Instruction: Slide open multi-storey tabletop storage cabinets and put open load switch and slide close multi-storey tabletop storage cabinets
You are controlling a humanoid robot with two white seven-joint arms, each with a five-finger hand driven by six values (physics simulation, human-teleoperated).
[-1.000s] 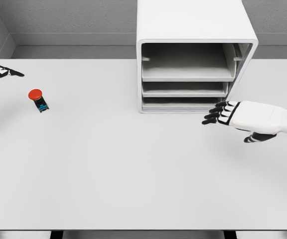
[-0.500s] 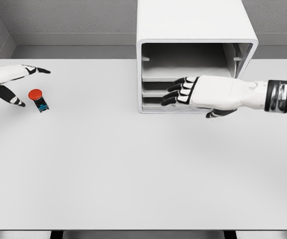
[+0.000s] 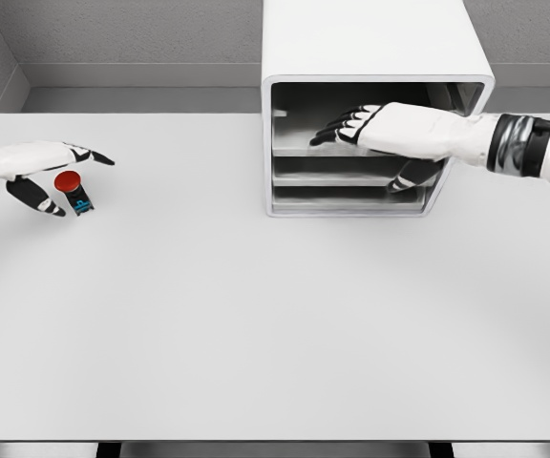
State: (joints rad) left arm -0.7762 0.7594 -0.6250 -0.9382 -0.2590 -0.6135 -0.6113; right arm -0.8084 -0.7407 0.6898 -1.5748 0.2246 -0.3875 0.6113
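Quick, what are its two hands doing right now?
Left hand: open, fingers spread around the red-capped switch, not gripping it.
Right hand: open, at the cabinet's top shelf, holding nothing.

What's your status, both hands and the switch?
Left hand open, hovering over the load switch, not gripping. Right hand open at the cabinet top shelf. Switch on the table, path clear.

Surface: you are viewing a white table (image 3: 256, 324) | Rear centre-right: a white storage cabinet (image 3: 370, 48) is standing on it | Far left: a red-capped load switch (image 3: 73, 190) is lying well apart.
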